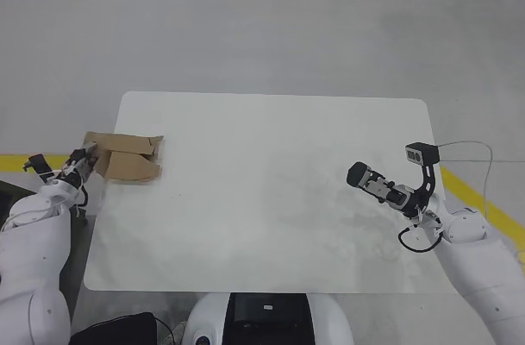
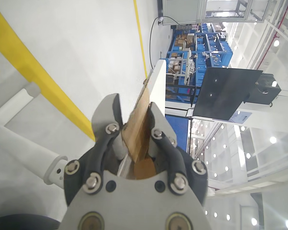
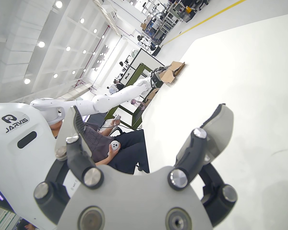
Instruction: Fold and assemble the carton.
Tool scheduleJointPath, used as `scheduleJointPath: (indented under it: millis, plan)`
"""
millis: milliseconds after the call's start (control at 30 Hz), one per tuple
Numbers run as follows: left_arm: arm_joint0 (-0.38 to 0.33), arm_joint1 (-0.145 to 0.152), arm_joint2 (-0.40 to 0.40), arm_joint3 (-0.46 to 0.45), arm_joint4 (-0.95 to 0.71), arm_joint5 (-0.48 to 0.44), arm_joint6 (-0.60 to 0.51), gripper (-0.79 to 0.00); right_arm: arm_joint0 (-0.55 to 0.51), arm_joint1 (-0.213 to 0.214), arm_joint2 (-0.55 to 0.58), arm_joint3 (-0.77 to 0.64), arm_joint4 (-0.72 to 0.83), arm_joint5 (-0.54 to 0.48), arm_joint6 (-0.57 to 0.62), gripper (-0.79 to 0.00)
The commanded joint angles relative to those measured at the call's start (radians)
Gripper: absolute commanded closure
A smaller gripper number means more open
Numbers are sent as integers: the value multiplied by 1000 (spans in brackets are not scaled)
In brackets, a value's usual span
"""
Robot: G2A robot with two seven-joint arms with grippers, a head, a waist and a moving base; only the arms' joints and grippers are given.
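Left wrist view: left pincer nipping carton; right pincer spread wide.

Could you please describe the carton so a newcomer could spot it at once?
Start at the white table and go to its far corner on the robot's left. There lies the carton, partly folded brown cardboard, its edge pinched by the fingers of the left gripper.

Free passage over table beside carton

No legible text or signs
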Motion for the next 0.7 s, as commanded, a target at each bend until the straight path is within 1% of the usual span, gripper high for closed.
scheduleJointPath:
  millis: [0, 200, 333, 467, 633, 667]
  plan:
    - [-4, 3, -3, -6, -8, -3, -6, 0, 0, 0, 0, 0, 0, 0, 0, -785]
    - [-22, 15, -26, -55, -58, -22, -39, 0, 0, 0, 0, 0, 0, 0, 0, -785]
    - [-37, 19, -23, -110, -54, -31, -19, 0, 0, 0, 0, 0, 0, 0, 0, -785]
    - [-62, 12, -1, -169, -69, -29, -11, 0, 0, 0, 0, 0, 0, 0, 0, -785]
    - [-103, -9, 53, -247, -92, -16, -4, 0, 0, 0, 0, 0, 0, 0, 0, -785]
    - [-110, -14, 65, -262, -95, -21, 13, 0, 0, 0, 0, 0, 0, 0, 0, -785]
